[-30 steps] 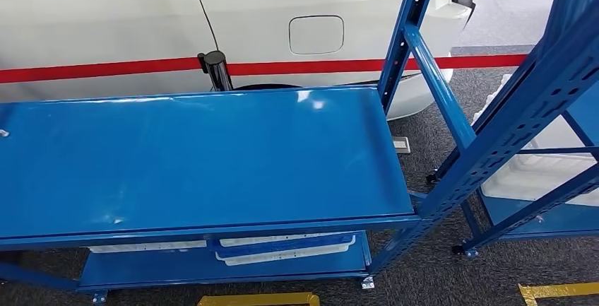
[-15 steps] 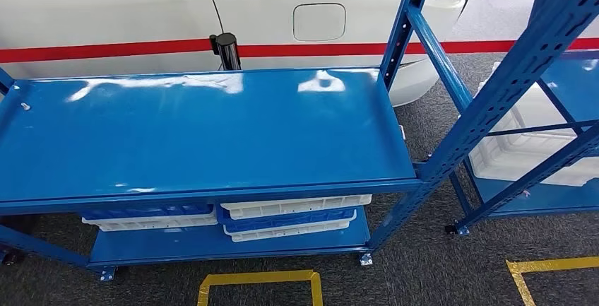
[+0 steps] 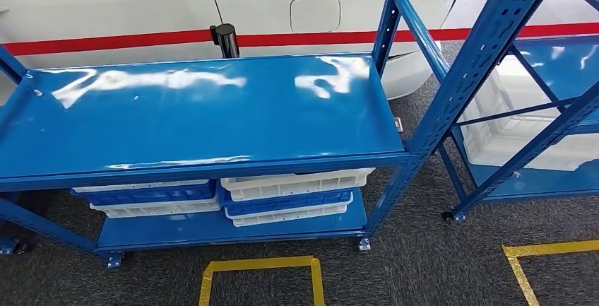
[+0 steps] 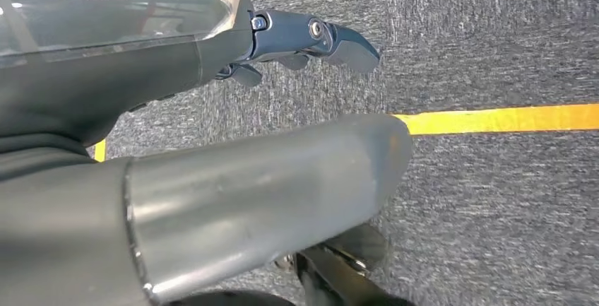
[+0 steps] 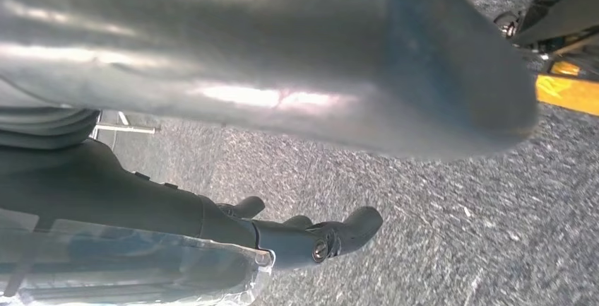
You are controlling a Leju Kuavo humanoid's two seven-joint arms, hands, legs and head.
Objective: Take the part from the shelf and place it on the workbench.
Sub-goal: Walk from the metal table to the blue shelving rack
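A blue metal shelf rack (image 3: pixel 205 115) stands in front of me in the head view, its top board bare and glossy. On its lower board lie stacked white and blue trays (image 3: pixel 293 191), with a second stack (image 3: pixel 145 196) to their left. My left hand (image 4: pixel 233 186) hangs over grey carpet with its fingers (image 4: pixel 318 37) held apart from the thumb and nothing in them. My right hand (image 5: pixel 268 73) also hangs over the carpet, its dark fingers (image 5: pixel 332 239) spread away from the thumb and holding nothing.
A second blue rack (image 3: pixel 487 30) stands at the right with white bins (image 3: pixel 516 136) on it. Behind the racks is a white car (image 3: pixel 141 2) with a red stripe and a black post (image 3: pixel 226 37). Yellow tape (image 3: pixel 258 267) marks the carpet in front.
The whole head picture has shifted: the camera has drawn back from the rack, so more of the lower trays, the floor tape and the right rack now show. Nothing on the rack moved.
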